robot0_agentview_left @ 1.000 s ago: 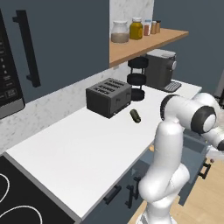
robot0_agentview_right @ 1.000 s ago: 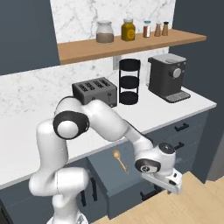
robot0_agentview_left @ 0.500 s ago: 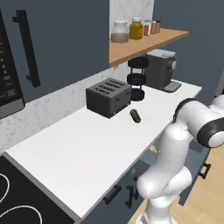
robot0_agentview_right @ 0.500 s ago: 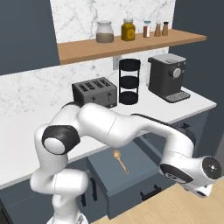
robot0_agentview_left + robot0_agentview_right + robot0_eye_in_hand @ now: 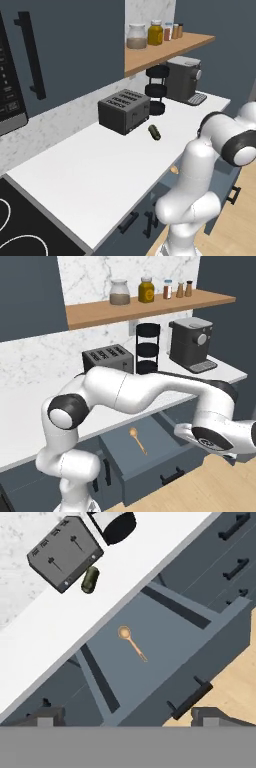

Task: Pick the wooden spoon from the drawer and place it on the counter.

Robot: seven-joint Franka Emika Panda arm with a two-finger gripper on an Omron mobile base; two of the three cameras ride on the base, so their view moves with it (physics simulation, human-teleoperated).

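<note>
Across the right base view, from a dark shoulder joint at left centre, sweeps the white arm in a long arch to the lower right, elbow bent above the open drawer (image 5: pixel 150 453), wrist and hand folded down at the right edge. In the left base view, rises from the lower right as a thick white column with a dark-ringed joint at the right edge. Gripper (image 5: pixel 125 717) seen from the hand view as two dark finger tips (image 5: pixel 47 717) low in the frame, set well apart near the bottom corners (spread wide, nothing between them), looking down on the drawer from well above it.

Largest first: counter (image 5: pixel 75 622), a plain white slab running diagonally from lower left to upper right of the hand view. Next, drawer (image 5: pixel 165 637), slate-blue, pulled out, flat floor bare but for one item, short black bar handle (image 5: pixel 189 699) on its front toward the lower right. On the counter at upper left, dark toaster (image 5: pixel 64 552) with slots facing up; just beside it, apart by a sliver, stubby olive cylinder (image 5: pixel 90 579).

Smallest: wooden spoon (image 5: pixel 132 643), light tan, lying flat near the middle of the drawer floor, round bowl toward upper left, thin straight handle slanting to lower right, touching no wall. Same spoon (image 5: pixel 137 439) near centre of the right base view, bowl toward the counter.
</note>
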